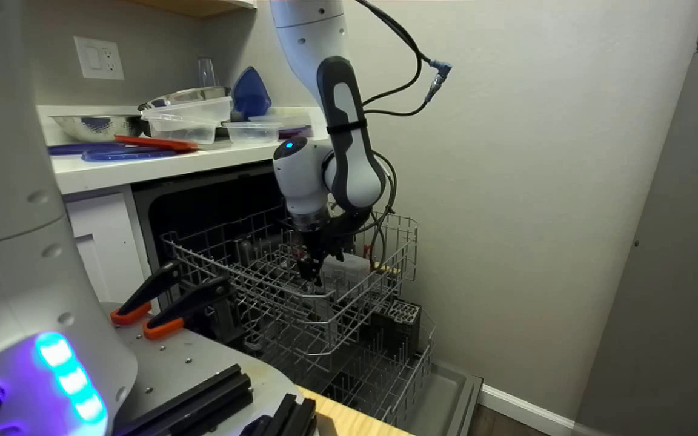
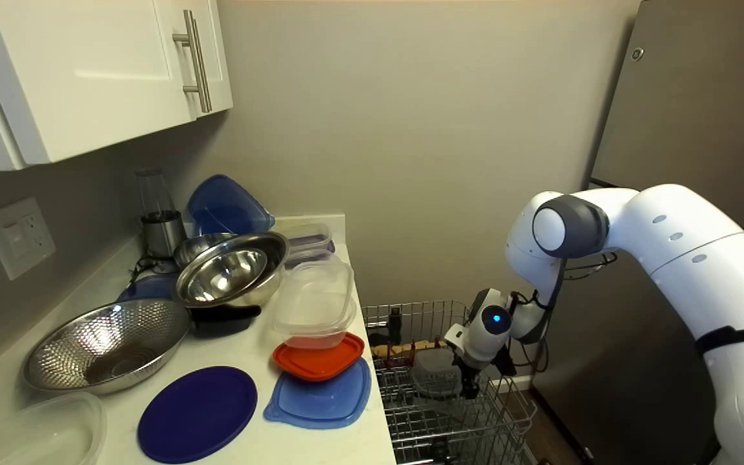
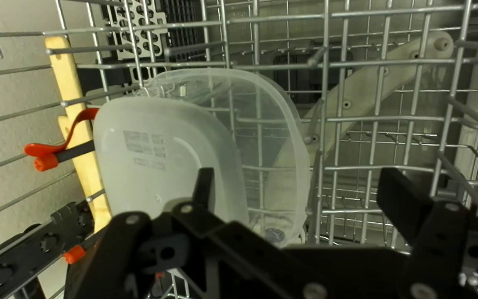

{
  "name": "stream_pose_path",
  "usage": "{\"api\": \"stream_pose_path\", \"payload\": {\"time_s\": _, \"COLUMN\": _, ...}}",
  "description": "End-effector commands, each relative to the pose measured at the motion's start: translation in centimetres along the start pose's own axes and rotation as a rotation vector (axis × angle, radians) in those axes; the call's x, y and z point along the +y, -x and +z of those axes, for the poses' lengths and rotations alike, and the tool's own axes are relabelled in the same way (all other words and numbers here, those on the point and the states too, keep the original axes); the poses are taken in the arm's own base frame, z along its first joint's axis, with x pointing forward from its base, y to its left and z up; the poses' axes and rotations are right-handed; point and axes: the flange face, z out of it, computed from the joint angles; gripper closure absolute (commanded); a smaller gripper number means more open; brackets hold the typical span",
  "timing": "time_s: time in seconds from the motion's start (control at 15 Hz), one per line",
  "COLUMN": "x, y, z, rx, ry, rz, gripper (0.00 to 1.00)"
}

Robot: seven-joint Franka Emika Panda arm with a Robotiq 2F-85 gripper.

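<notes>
Just beside the wide-spread claw [image 3: 297, 185], a translucent container [image 3: 181, 153] sits in the rack [image 3: 326, 64].

Plastic container [image 3: 181, 145] partly hidden behind the tool [image 3: 299, 189], markings [image 3: 145, 145] illegible.

The container [image 3: 160, 145] looks smooth plastic; rack [image 3: 325, 64], metal wire; end effector [image 3: 299, 187], matt.

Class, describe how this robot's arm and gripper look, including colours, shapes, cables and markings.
The arm is white and rounded, with dark grey covers, black straps, black cables and a small blue light. The black, angular gripper has two jointed fingers and round bolt heads.
</notes>
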Motion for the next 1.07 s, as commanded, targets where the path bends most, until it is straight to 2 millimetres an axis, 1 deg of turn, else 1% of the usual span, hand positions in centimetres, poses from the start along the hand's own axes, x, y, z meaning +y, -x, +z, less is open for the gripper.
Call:
{"api": "stream_pose_path", "payload": {"time_s": 0.0, "x": 0.0, "y": 0.0, "z": 0.0, "rx": 0.0, "ry": 0.0, "rz": 0.0, "gripper": 0.0}}
{"api": "stream_pose_path", "payload": {"time_s": 0.13, "x": 0.0, "y": 0.0, "z": 0.0, "rx": 0.0, "ry": 0.0, "rz": 0.0, "gripper": 0.0}}
{"api": "stream_pose_path", "payload": {"time_s": 0.2, "x": 0.3, "y": -0.1, "z": 0.1, "rx": 0.011, "ry": 0.003, "rz": 0.01, "gripper": 0.0}}
{"api": "stream_pose_path", "payload": {"time_s": 0.33, "x": 1.0, "y": -1.0, "z": 0.2, "rx": 0.066, "ry": -0.009, "rz": 0.014, "gripper": 0.0}}
{"api": "stream_pose_path", "payload": {"time_s": 0.47, "x": 1.2, "y": -2.1, "z": 0.4, "rx": 0.112, "ry": -0.028, "rz": 0.004, "gripper": 0.0}}
{"api": "stream_pose_path", "payload": {"time_s": 0.6, "x": 1.3, "y": -2.5, "z": 0.5, "rx": 0.139, "ry": -0.051, "rz": 0.005, "gripper": 0.0}}
{"api": "stream_pose_path", "payload": {"time_s": 0.73, "x": 1.3, "y": -2.5, "z": 0.7, "rx": 0.152, "ry": -0.077, "rz": 0.002, "gripper": 0.0}}
{"api": "stream_pose_path", "payload": {"time_s": 0.87, "x": 0.8, "y": -2.3, "z": 0.9, "rx": 0.139, "ry": -0.108, "rz": -0.016, "gripper": 0.0}}
{"api": "stream_pose_path", "payload": {"time_s": 1.0, "x": 0.3, "y": -1.6, "z": 1.1, "rx": 0.13, "ry": -0.142, "rz": -0.04, "gripper": 0.0}}
